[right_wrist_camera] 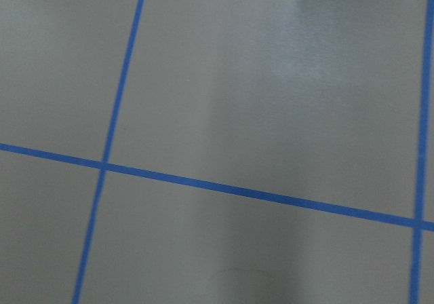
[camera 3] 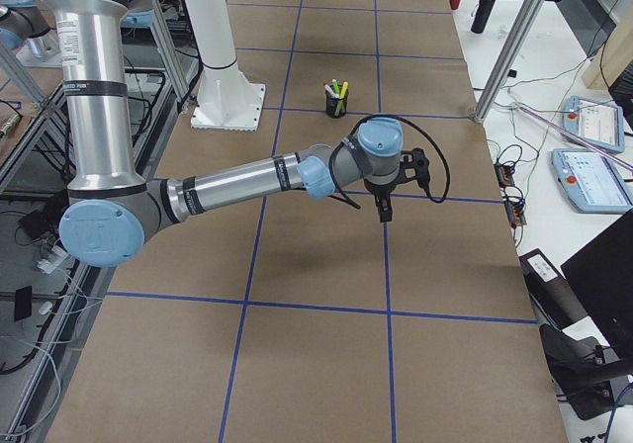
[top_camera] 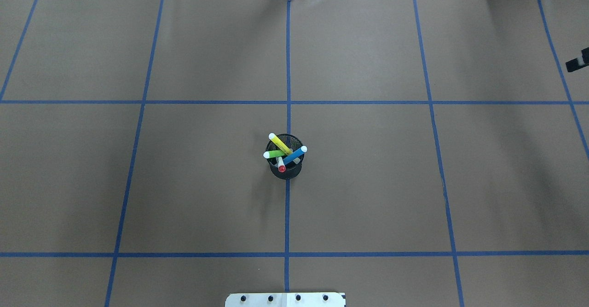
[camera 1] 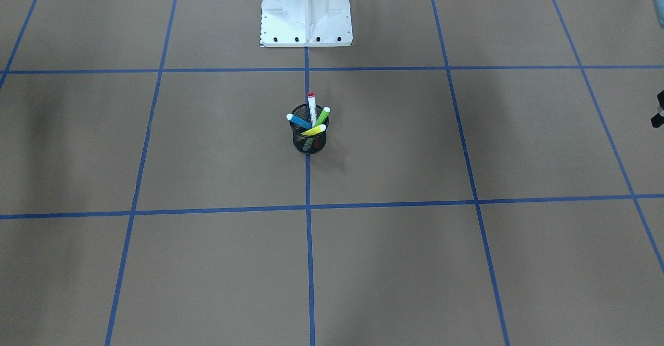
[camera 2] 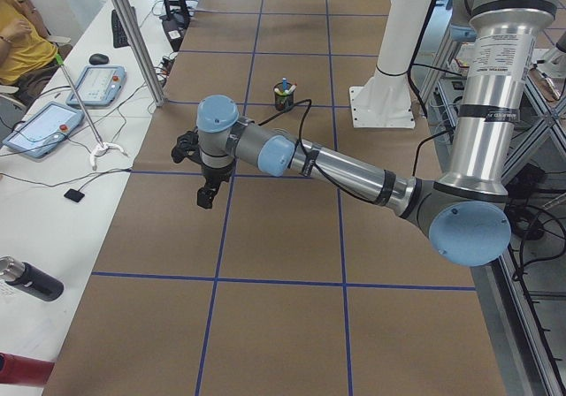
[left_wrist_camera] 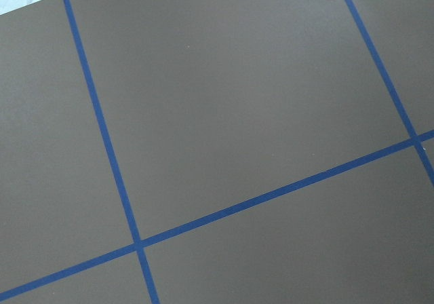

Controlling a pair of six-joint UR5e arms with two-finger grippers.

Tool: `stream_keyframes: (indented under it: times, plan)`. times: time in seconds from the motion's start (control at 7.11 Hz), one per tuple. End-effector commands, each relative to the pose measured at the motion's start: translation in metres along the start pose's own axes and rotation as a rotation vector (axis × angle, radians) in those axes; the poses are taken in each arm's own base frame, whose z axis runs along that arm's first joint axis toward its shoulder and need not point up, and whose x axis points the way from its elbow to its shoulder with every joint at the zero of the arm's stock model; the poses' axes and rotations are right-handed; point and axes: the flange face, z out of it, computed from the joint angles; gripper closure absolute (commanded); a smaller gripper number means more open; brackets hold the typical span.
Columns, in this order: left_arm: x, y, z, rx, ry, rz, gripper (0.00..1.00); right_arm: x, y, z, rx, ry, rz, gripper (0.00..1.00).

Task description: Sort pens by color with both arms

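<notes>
Four pens stand in a black mesh cup (camera 1: 309, 141) (top_camera: 286, 172) at the table's middle: blue (camera 1: 298, 120) (top_camera: 294, 155), white with a red cap (camera 1: 311, 106) (top_camera: 281, 168), green (camera 1: 322, 115) (top_camera: 275, 153) and yellow (camera 1: 314, 130) (top_camera: 280, 143). My left gripper (camera 2: 205, 197) hangs above bare paper, well away from the cup, toward the robot's left. My right gripper (camera 3: 384, 211) hangs likewise toward the robot's right. Only black slivers of them reach the front and overhead views' edges. I cannot tell whether either is open or shut. Both wrist views show paper and tape, the left one also a corner of the white side table.
Blue tape lines divide the brown paper into squares. The white pedestal base (camera 1: 306, 14) (top_camera: 285, 299) stands at the robot's edge. A metal post rises at the far edge. A person (camera 2: 22, 34) sits at a side table with tablets (camera 2: 97, 82).
</notes>
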Motion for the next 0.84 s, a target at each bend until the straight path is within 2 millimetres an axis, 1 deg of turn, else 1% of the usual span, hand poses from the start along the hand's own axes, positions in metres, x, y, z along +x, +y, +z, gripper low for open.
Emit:
stream_keyframes:
  times: [0.0, 0.14, 0.28, 0.42, 0.56, 0.7]
  plan:
    - [0.036, -0.02, 0.016, -0.011, 0.027, -0.022, 0.0, -0.114, -0.028, 0.025, -0.029, -0.069, 0.097, 0.01]
    - [0.049, -0.023, 0.025, -0.026, 0.037, -0.013, 0.0, -0.161, -0.032, 0.043, -0.061, -0.096, 0.122, 0.01]
    - [0.062, -0.031, 0.029, -0.027, 0.046, -0.015, 0.0, -0.206, -0.034, 0.057, -0.083, -0.121, 0.116, 0.01]
    - [0.075, -0.038, 0.033, -0.03, 0.055, -0.028, 0.0, -0.239, -0.027, 0.073, -0.109, -0.155, 0.069, 0.01]
    - [0.085, -0.041, 0.036, -0.035, 0.062, -0.033, 0.0, -0.263, -0.016, 0.091, -0.129, -0.187, 0.014, 0.01]
    - [0.091, -0.044, 0.037, -0.034, 0.066, -0.033, 0.0, -0.284, -0.002, 0.113, -0.129, -0.183, -0.019, 0.01]
